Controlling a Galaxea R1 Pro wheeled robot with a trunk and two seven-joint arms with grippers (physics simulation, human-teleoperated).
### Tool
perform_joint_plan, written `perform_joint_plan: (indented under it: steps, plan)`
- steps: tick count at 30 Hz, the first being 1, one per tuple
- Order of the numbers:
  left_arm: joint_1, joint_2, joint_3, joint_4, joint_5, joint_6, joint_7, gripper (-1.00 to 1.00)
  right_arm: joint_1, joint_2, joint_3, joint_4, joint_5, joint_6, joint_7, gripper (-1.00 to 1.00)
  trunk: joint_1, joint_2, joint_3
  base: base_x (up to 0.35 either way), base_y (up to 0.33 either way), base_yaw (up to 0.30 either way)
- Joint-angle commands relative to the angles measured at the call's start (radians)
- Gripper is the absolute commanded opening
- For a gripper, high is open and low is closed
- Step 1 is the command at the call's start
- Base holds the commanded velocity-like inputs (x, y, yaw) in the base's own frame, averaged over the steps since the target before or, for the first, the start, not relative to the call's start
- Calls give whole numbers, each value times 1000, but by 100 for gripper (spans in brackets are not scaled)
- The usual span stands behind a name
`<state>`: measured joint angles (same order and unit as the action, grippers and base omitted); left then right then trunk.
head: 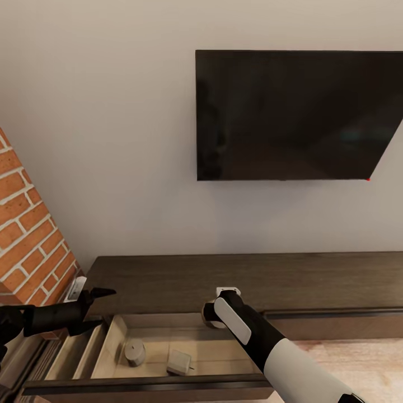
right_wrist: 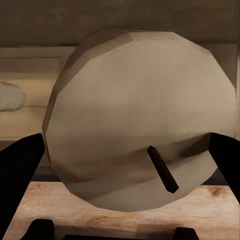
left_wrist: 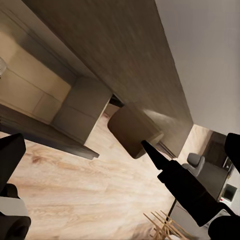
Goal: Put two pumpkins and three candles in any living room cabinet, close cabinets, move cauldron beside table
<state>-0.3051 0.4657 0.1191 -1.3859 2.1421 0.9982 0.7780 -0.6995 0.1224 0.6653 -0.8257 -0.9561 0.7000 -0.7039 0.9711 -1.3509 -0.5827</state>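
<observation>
Two candles (head: 135,352) lie in the open cabinet (head: 235,280) drawer; right fingers (right_wrist: 120,165) clamp a third (right_wrist: 140,125) — early release drops it outside; left fingers (head: 92,308) spread, empty.

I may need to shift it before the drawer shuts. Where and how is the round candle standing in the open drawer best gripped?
Grip the round candle across its curved side, coming straight down from above. It stands upright with its flat top facing up, and the open drawer has walls around it, so a sideways approach looks blocked. Stay off the blocky candle nearby.
</observation>
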Motion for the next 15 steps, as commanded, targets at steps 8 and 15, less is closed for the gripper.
perform_joint_plan:
  steps: [8, 15]
  plan:
    - [3, 0, 2, 1, 11, 2, 10, 100, -1, -1, 3, -1, -12, -1, -10, -100, 31, -57, -26, 0, 0, 0]
    - [4, -1, 2, 0, 12, 2, 9, 100, -1, -2, 2, -2, -12, 0, -7, -100, 58, -106, -48, 0, 0, 0]
